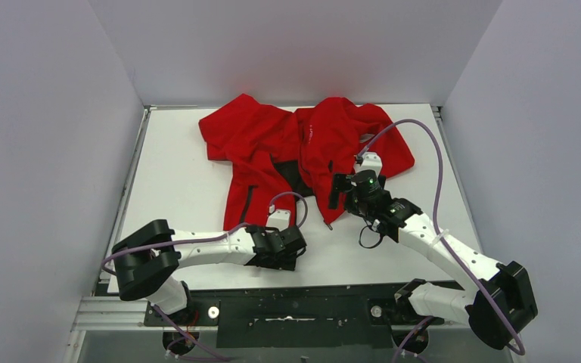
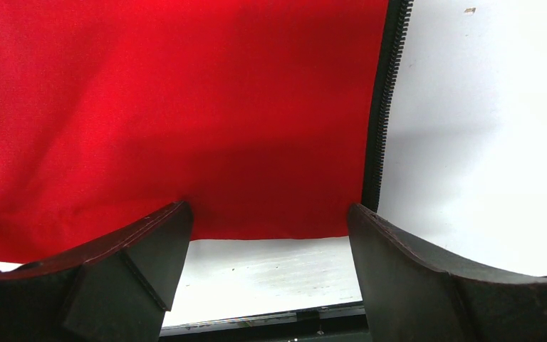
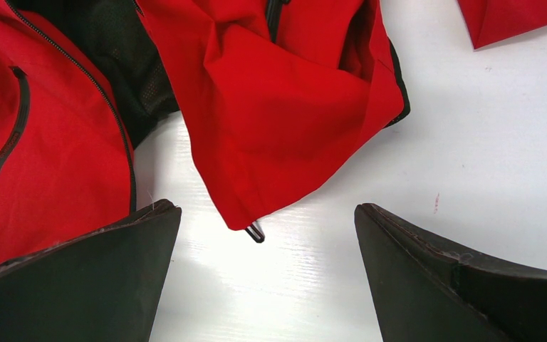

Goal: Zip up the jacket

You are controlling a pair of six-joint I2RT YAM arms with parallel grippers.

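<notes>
The left pincer [image 2: 269,217] stands wide, holding nothing. The red jacket [image 1: 257,140] lies on the white desk [image 1: 174,189] just ahead of it, with dark zipper teeth [image 2: 384,107] running up beyond its right finger. The right pincer [image 3: 267,208] is wide and empty too. The other front panel's lower corner and its small zipper tab [image 3: 254,231] sit just ahead, between its fingers.
</notes>
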